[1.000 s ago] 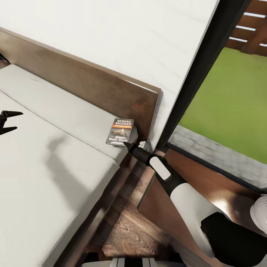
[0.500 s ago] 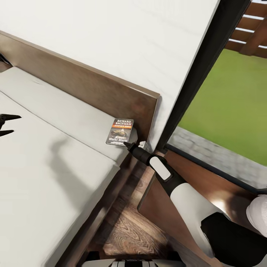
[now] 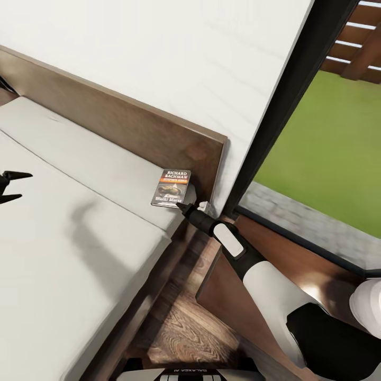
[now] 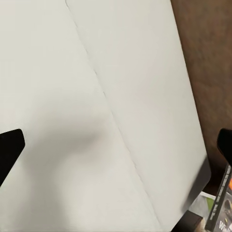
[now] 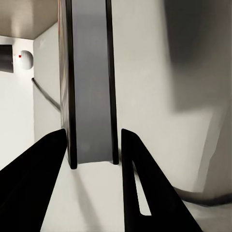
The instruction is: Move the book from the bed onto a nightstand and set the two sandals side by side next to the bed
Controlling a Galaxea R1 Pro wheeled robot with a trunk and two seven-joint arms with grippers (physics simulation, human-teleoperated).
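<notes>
We are reading "RICHARD BACHMAN" above an orange band on the dark book (image 3: 171, 188), held above the mattress corner of the bed (image 3: 79, 248) by the headboard. Our right gripper (image 3: 183, 207) is closed on its lower edge; our left gripper (image 3: 6, 188) is hanging spread over the mattress.

Bedroom: bed (image 3: 63, 254), headboard (image 3: 132, 127)

Your count, head view: one book (image 3: 171, 188), held in your right gripper near the headboard corner. One bed (image 3: 69, 248) with one headboard (image 3: 132, 127). One nightstand (image 3: 296, 264), its glossy top beside the bed. Two grippers: your left gripper (image 3: 5, 188) over the mattress, your right gripper (image 3: 182, 207) at the book's near edge. One black-framed window (image 3: 296, 90), and one strip of plank floor (image 3: 185, 328) between bed and nightstand.
</notes>
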